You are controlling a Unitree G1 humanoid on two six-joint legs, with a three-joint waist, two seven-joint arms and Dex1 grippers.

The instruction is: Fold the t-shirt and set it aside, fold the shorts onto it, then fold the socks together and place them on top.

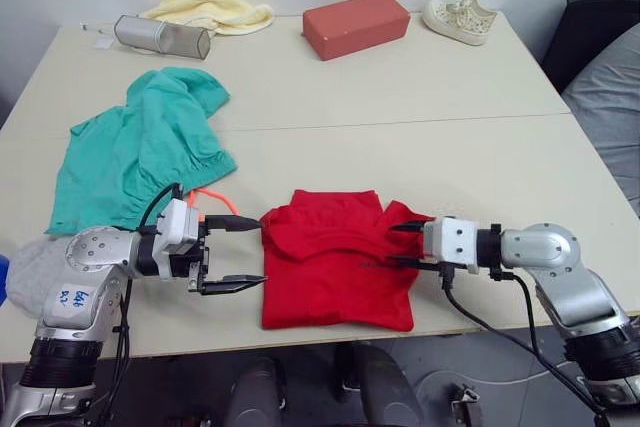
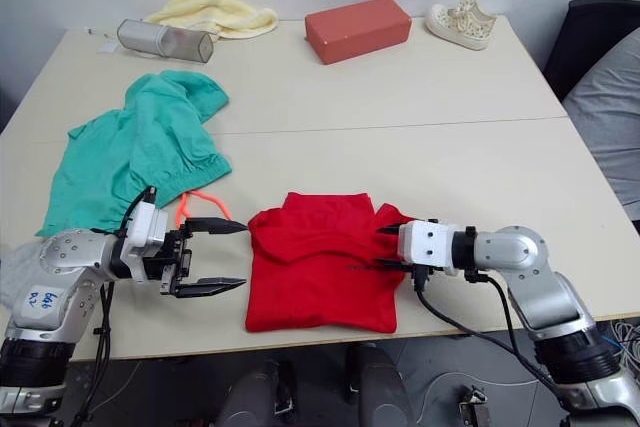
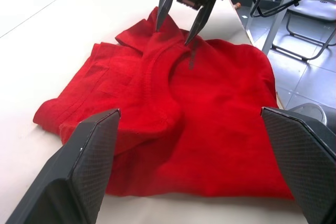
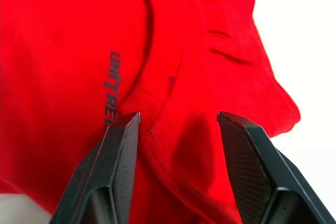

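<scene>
The red t-shirt (image 1: 335, 267) lies folded into a rough square near the table's front edge, its collar facing up. My left gripper (image 1: 256, 251) is open just off the shirt's left edge, its fingers (image 3: 84, 166) wide apart a little above the table. From the other side, my right gripper (image 1: 385, 245) is open over the shirt's right edge, tips on the fabric by the collar (image 4: 157, 93). The teal shorts (image 1: 140, 152) lie spread at the left, with an orange drawstring (image 1: 207, 196). A light grey sock (image 1: 28, 272) lies at the far left, partly behind my left arm.
Along the far edge of the table sit a pale yellow cloth (image 1: 212, 5), a silver cylinder (image 1: 162, 35), a red-orange box (image 1: 355, 24) and a cream shoe (image 1: 460, 19). A dark chair (image 1: 600, 37) stands off the table's right side.
</scene>
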